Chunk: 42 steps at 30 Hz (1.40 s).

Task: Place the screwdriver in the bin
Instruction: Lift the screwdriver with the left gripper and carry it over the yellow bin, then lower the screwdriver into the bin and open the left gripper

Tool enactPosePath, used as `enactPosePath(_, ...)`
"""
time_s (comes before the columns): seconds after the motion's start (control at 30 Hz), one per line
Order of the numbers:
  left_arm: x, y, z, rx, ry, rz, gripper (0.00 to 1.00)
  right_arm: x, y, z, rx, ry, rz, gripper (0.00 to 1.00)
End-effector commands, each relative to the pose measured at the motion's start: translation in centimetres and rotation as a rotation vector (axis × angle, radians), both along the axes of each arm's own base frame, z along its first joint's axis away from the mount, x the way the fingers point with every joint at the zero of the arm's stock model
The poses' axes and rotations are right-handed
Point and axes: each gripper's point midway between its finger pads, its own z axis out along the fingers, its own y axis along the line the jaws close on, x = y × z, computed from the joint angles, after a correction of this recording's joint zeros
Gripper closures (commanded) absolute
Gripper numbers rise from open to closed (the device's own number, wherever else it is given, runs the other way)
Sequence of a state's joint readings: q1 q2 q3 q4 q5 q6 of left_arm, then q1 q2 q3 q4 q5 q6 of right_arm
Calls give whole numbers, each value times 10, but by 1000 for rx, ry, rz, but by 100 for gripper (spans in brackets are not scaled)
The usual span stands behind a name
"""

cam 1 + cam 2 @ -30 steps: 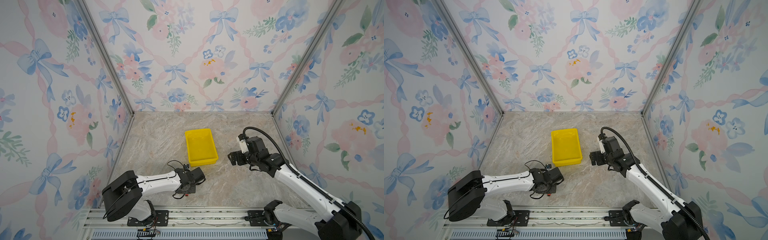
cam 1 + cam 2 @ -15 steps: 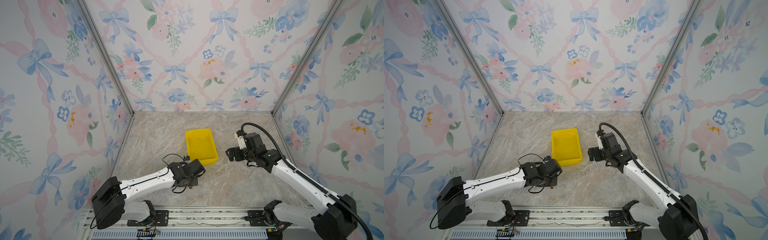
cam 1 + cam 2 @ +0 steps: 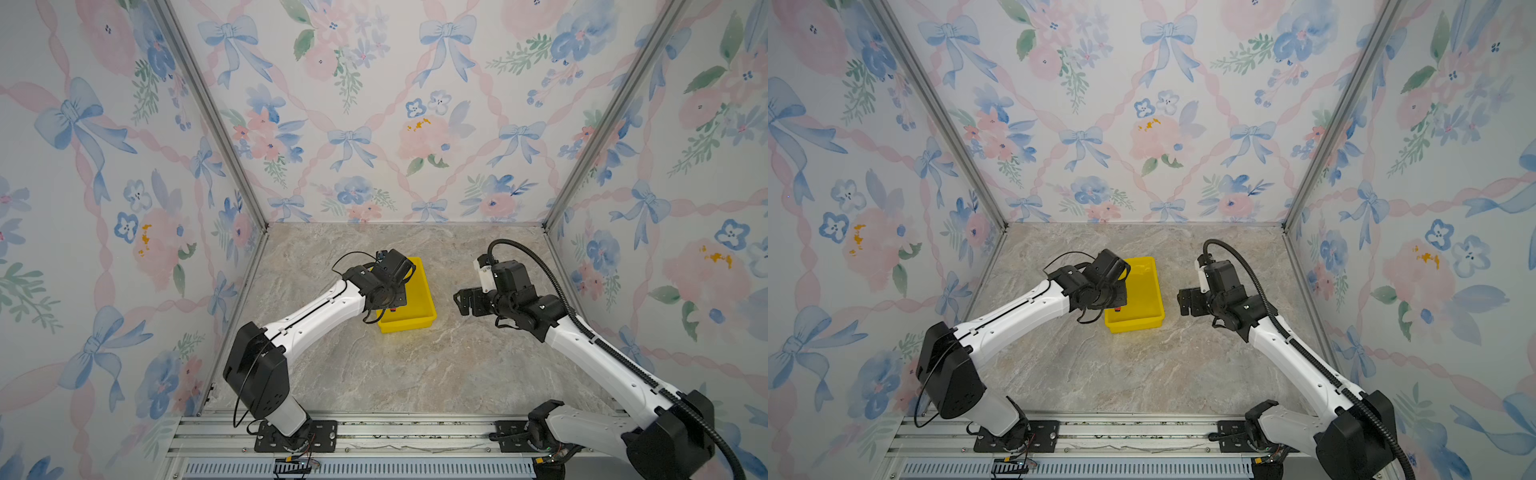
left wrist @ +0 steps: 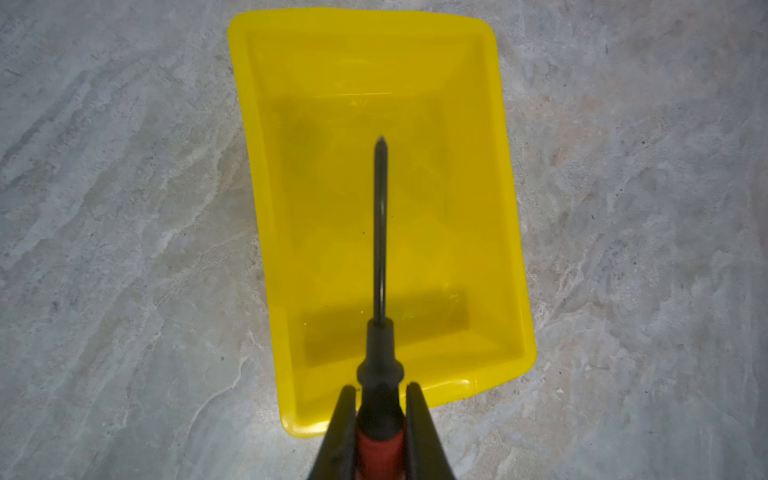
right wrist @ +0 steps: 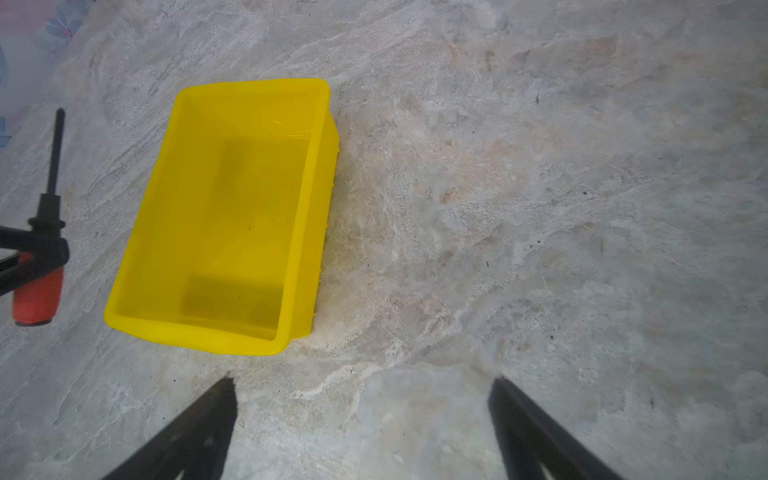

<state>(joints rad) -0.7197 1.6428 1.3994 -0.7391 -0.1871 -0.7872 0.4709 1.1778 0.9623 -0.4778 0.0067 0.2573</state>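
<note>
Yellow bin (image 4: 496, 232) carries no readable writing; left gripper (image 4: 380, 397) clamps the screwdriver (image 4: 380, 232), shaft toward twelve o'clock above it. Right gripper (image 5: 361, 409) gapes, holding nothing.

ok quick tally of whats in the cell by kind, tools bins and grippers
screwdrivers: 1, the screwdriver, clamped in the left gripper above the bin
bins: 1, the yellow bin, nothing in it
grippers: 2, the left gripper and the right gripper, which is open and holds nothing
total: 4

No readable text, label, brand, number or sign shows anywhere.
</note>
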Motion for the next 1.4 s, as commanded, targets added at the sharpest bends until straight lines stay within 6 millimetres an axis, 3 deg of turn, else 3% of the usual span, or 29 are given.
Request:
enactPosePath(0.0, 22, 3, -15, 79, 16, -21, 100, 7, 1, 10, 28, -8, -20, 3)
enactPosePath(0.17, 46, -3, -39, 123, 47, -33, 100, 5, -1, 10, 23, 0, -24, 3)
enactPosePath(0.33, 57, -4, -61, 151, 79, -19, 100, 1, -7, 6, 18, 11, -36, 3)
enactPosePath(0.73, 52, -11, -100, 178, 147, 6, 100, 0, -14, 1, 19, 15, -48, 3)
enactPosePath(1.37, 49, -18, -128, 190, 189, 6, 100, -5, -25, -5, 24, 20, -62, 3)
